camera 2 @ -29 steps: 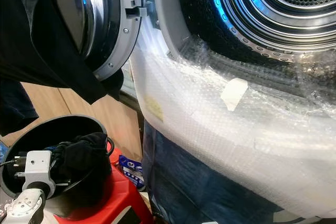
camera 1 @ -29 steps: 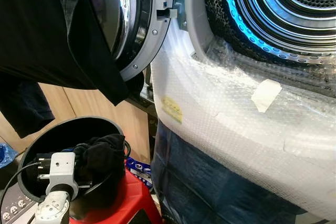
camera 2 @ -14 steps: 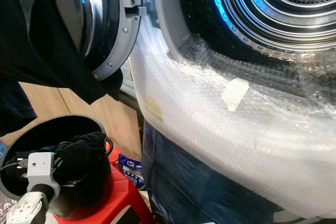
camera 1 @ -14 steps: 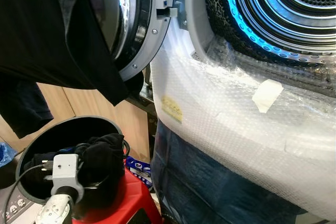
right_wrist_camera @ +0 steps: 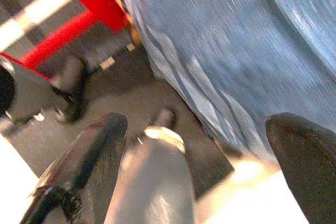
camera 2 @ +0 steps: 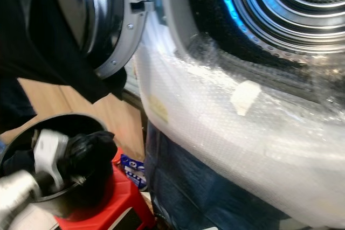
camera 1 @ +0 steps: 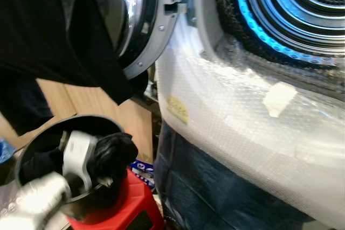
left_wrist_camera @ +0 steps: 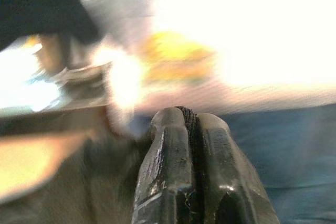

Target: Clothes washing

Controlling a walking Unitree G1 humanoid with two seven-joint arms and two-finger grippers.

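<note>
A black bucket (camera 1: pixel 81 118) stands on a red stool (camera 1: pixel 132 203) left of the washing machine. My left arm (camera 1: pixel 32 203) reaches into it, and my black gripper (camera 1: pixel 116 152) sits at the wrist's tip above the rim. In the left wrist view my left gripper (left_wrist_camera: pixel 187 116) is shut, with nothing between the fingers. The machine's drum (camera 1: pixel 302 4) is open and lit blue. My right gripper (right_wrist_camera: pixel 199 124) hangs open over the floor beside the stool's leg.
The round door (camera 1: pixel 148 20) swings open to the left, with a large black garment (camera 1: pixel 48 30) draped over it. Bubble wrap (camera 1: pixel 226 111) covers the machine's front above a blue sheet (camera 1: pixel 215 192). A wooden panel (camera 1: pixel 81 100) stands behind the bucket.
My left wrist has swung up and turned inside the bucket, and the black clothes have stayed there. The view has shifted slightly and is blurred.
</note>
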